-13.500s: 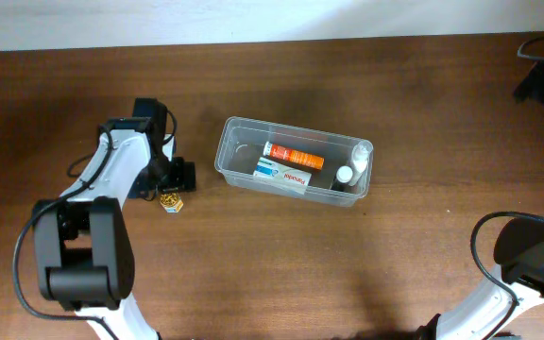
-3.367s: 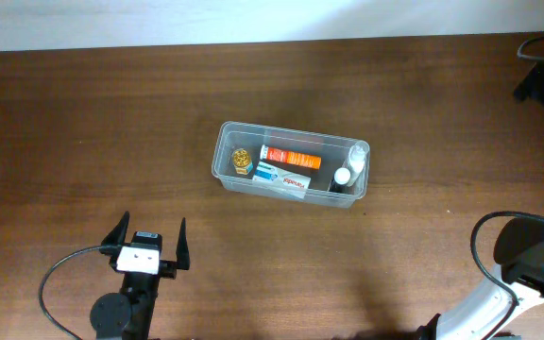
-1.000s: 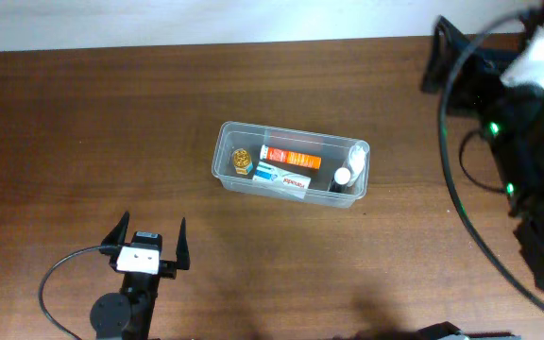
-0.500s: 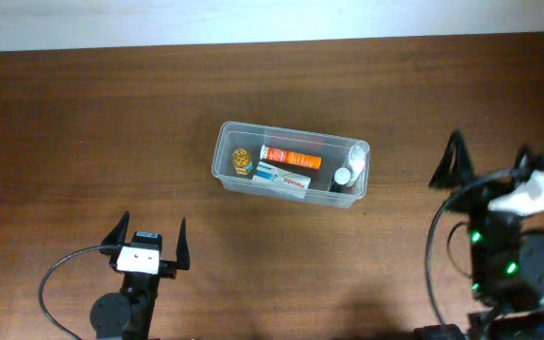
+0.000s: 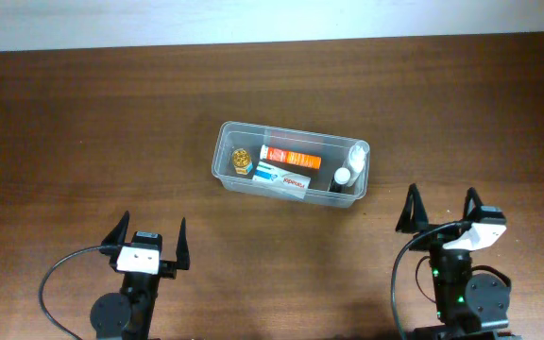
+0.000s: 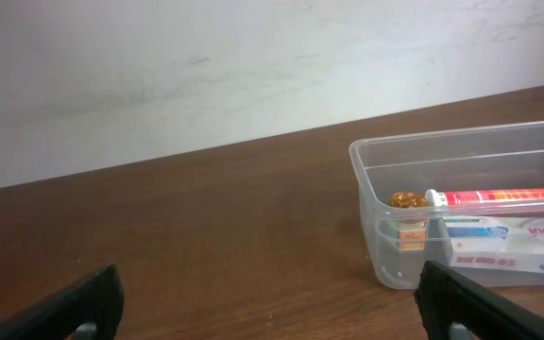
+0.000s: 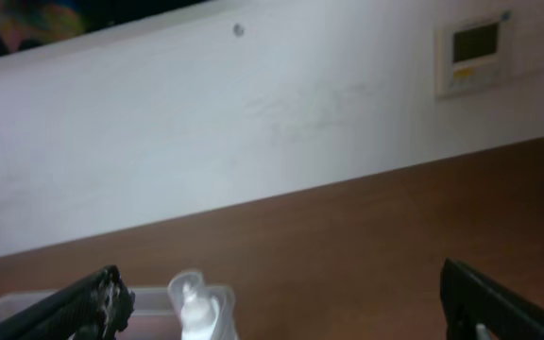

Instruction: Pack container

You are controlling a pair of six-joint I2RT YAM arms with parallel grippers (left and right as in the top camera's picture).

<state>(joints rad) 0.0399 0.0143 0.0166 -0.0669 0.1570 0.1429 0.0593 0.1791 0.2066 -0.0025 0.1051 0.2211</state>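
Filled container point(image 5: 221, 156), left hand point(image 5: 151, 227), right hand point(image 5: 441, 198) — both spread wide, empty

no lettering can be read. the white-and-blue box point(image 5: 282, 177) and orange tube point(image 5: 293, 158) in the container point(image 5: 219, 159) carry print too small to make out; the wall panel point(image 7: 477, 44) display is blurred.

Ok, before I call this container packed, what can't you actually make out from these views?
- Overhead: the print on the white box is too small to read; the dark shape beside the white bottle is too small to identify.
- Left wrist: the right end of the container is cut off by the frame edge.
- Right wrist: the bottom edge cuts off nearly all of the container, so its contents are hidden.
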